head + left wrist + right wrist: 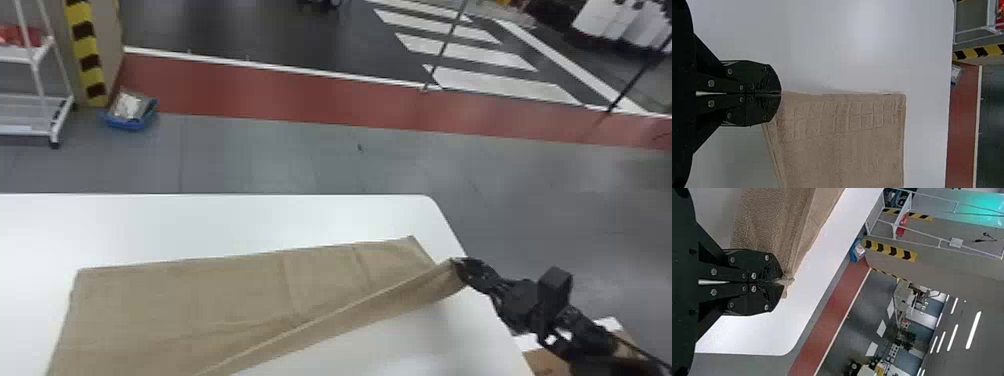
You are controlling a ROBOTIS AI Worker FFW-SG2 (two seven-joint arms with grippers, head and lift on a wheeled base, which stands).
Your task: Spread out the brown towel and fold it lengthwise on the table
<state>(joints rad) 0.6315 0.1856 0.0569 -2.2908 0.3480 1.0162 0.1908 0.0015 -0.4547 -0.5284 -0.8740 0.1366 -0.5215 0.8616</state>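
Observation:
The brown towel (200,300) lies spread over the white table, its near right part lifted in a slanting fold. At that raised corner, by the table's right edge, is my right gripper (457,265). In the right wrist view my right gripper (783,282) is shut on a corner of the towel (773,223), a small tip poking out past the fingertips. My left gripper (781,93), in the left wrist view, is shut on another corner of the towel (848,145), whose patterned border runs away from the fingertips.
The white table (200,220) has a rounded far right corner, with grey floor beyond. A blue bin (131,115) and a white wheeled rack (55,115) stand on the floor at the far left. A brown box (550,362) shows beneath the right arm.

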